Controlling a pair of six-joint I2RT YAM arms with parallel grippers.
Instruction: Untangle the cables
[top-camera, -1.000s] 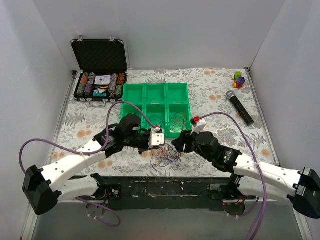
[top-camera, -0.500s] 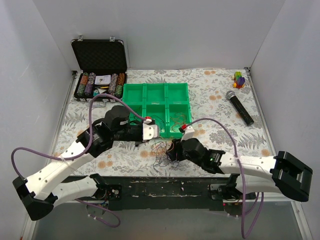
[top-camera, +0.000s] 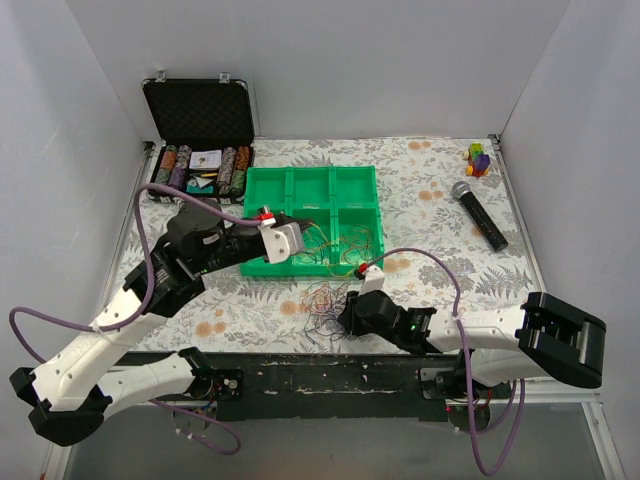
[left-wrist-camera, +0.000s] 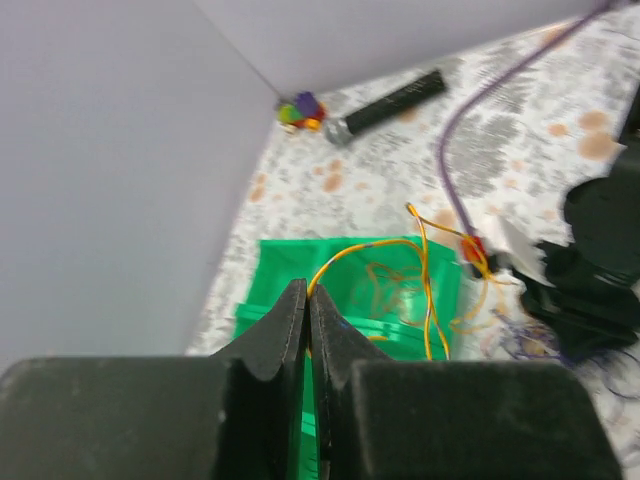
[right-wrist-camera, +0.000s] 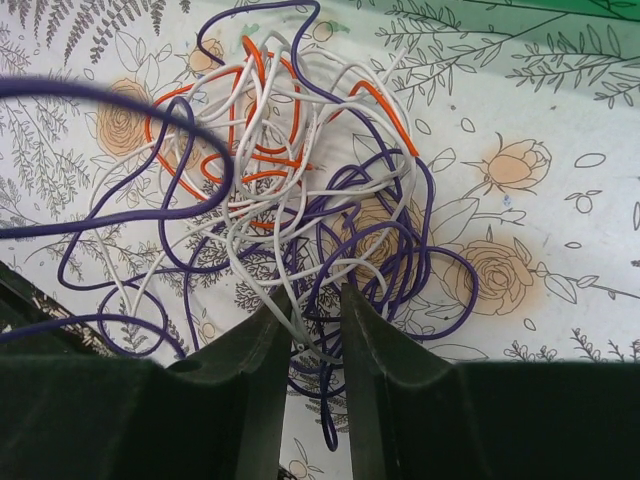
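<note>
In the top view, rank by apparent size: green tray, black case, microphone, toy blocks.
Largest first:
1. green tray, partly covered by an arm
2. black case, a close second
3. microphone
4. toy blocks

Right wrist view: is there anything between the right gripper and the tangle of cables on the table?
Nothing visible stands in the way. The right gripper is right at the tangle of cables. Its jaws stand slightly apart, with white and purple strands lying in the gap.

Bright even light, soft shadows, left wrist view blurred, foreground unfocused
</note>
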